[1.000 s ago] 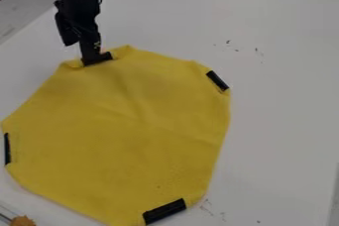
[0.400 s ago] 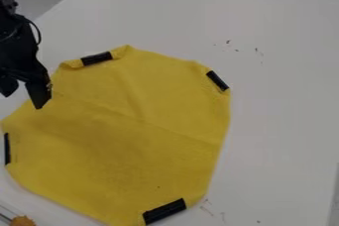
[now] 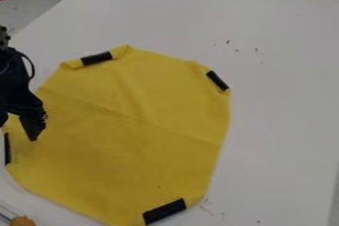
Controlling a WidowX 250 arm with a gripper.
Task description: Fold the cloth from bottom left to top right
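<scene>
At the left edge of the camera view, my black gripper (image 3: pixel 17 129) hangs open over the left side of the yellow cloth (image 3: pixel 132 126), its fingers apart with nothing seen between them. The cloth lies spread out and roughly eight-sided, with faint creases. Black strips mark its edges: a left strip (image 3: pixel 7 148) just below the gripper in the view, a top strip (image 3: pixel 96 58), a right strip (image 3: pixel 217 81) and a bottom strip (image 3: pixel 164 211). Part of the cloth's left edge is hidden behind the gripper.
The white table (image 3: pixel 285 96) extends to the right of and behind the cloth, with small dark marks on it. An orange-brown object (image 3: pixel 23 221) with a thin rod lies at the bottom left corner.
From the cloth's top strip, my gripper has moved left and toward the bottom of the view, to the left strip. The cloth has kept its shape and place.
</scene>
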